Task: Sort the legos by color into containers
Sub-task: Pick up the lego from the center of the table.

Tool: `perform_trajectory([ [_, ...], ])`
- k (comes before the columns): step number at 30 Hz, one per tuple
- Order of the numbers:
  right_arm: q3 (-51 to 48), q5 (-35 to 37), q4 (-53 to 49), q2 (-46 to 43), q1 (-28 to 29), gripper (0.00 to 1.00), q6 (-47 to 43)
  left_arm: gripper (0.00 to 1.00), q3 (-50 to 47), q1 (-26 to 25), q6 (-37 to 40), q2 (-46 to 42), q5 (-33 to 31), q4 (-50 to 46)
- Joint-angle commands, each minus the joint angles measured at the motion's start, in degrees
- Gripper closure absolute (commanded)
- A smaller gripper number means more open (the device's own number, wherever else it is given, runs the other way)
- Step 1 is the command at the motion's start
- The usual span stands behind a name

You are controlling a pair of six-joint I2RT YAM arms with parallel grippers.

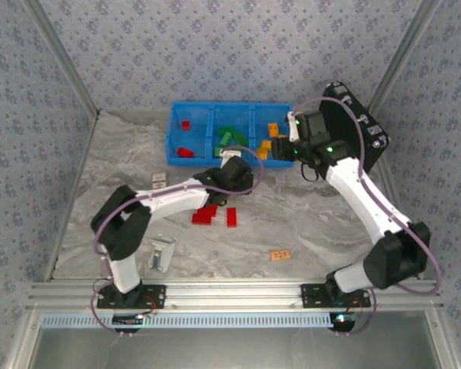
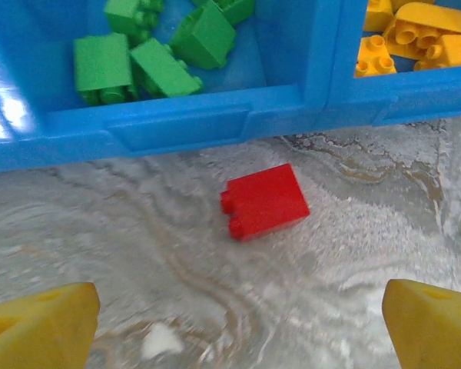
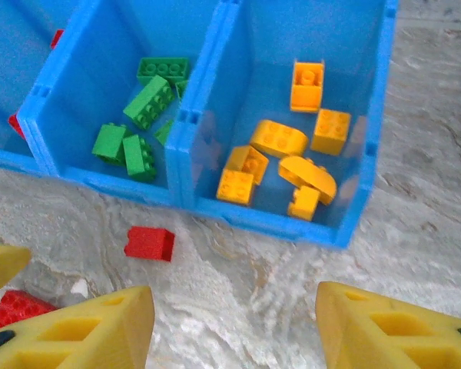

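I'm holding the left end effector [image 2: 238, 338] wide and empty, aimed at a red brick [image 2: 265, 201] lying on the bench [image 2: 138, 254] just beside the blue tray [image 2: 177, 127]. The right end effector [image 3: 230, 330] is gaping empty nearby; it's high up, well clear of the tray wall.

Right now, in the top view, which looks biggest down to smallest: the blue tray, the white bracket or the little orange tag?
1. blue tray, clearly largest
2. white bracket
3. orange tag, smallest
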Motion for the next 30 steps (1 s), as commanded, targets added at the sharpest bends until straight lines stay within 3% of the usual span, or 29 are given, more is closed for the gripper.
perform_trajectory([
  [1, -4.60, -3.48, 3.62, -6.17, -2.36, 0.40, -0.95, 0.06, 5.55, -0.57, -4.35, 4.84, -2.75, -0.52],
  [11, -13.35, -12.10, 5.93, -13.97, -10.11, 0.40, 0.90, 0.11, 17.81, -0.74, -4.05, 14.75, -4.87, -7.91],
  [16, -14.92, -16.06, 8.49, -14.31, -12.69, 0.42, 2.04, 0.17, 18.96, -0.18, -6.83, 16.81, -4.47, -9.84],
  [30, -16.06, -18.23, 10.29, -13.39, -15.41, 0.42, 3.10, 0.22, 21.11, 1.31, -8.45, 21.03, -3.54, -11.85],
])
